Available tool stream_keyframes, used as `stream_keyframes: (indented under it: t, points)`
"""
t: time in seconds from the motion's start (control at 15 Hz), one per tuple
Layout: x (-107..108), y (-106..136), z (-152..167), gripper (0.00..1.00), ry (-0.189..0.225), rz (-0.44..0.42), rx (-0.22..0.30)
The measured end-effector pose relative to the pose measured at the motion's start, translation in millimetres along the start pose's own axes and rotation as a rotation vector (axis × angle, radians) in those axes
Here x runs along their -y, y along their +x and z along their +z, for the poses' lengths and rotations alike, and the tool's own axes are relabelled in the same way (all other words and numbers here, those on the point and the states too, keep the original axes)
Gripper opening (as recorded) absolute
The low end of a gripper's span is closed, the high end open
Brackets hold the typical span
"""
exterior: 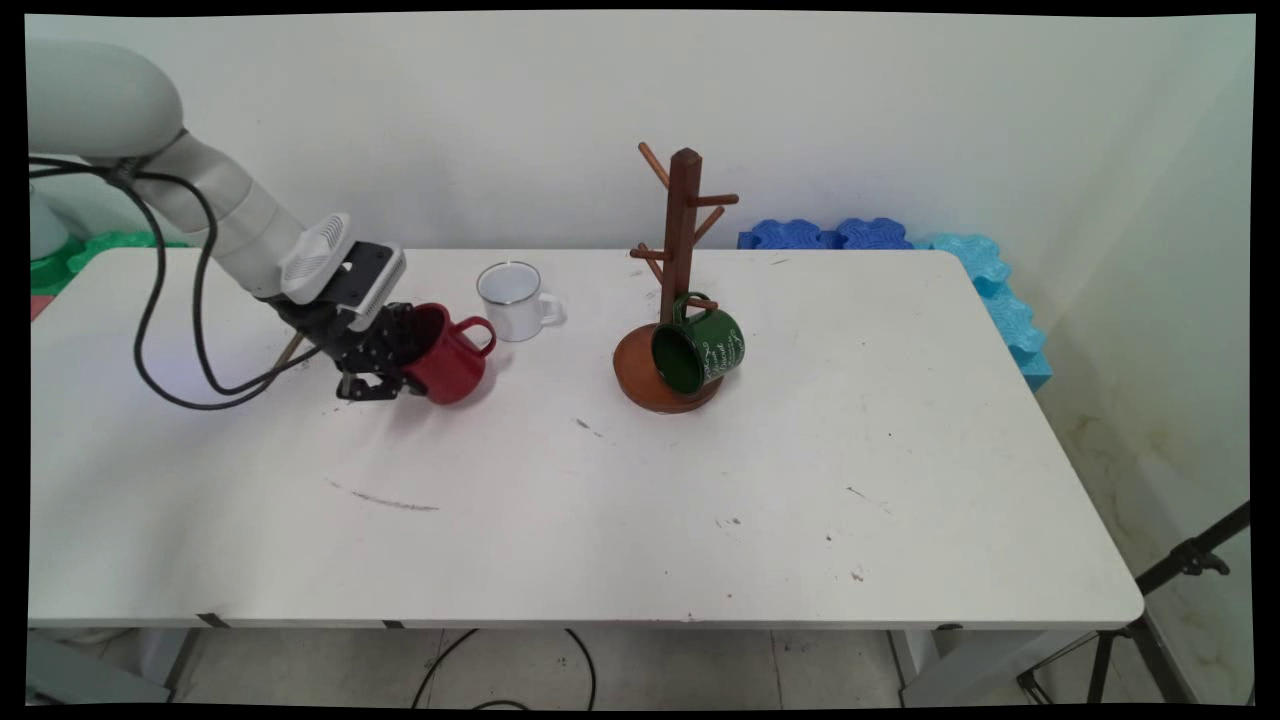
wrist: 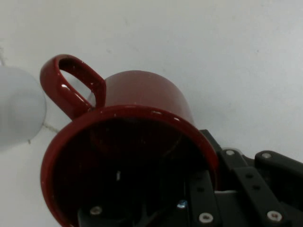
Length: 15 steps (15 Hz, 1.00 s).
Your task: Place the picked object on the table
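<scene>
So I've got the end effector [exterior: 385,372] clamped on the rim of the red mug [exterior: 448,355]: one finger inside, one outside against the wall. The mug's tipped over on its side, mouth toward the arm, handle pointing up and away, low over the table [exterior: 620,500]; I can't quite tell if it's touching. Nothing in it as far as I can see.

The main view shows a white mug [exterior: 512,298] upright just behind it, looks empty, and a green mug [exterior: 698,352] hanging on a low peg of the wooden rack [exterior: 680,260], mouth facing the camera.

The hand view only gives me the red mug's dark inside [wrist: 123,170] and a white blur at left.
</scene>
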Motion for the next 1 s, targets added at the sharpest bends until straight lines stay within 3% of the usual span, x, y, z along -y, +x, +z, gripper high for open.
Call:
stream_keyframes:
  t: [0.93, 1.0]
  points:
    - [7.1, 4.5, 20.2, 0.00, -0.004, 0.017, -0.031]
    - [6.8, 4.9, 21.6, 1.00, -0.007, 0.015, -0.035]
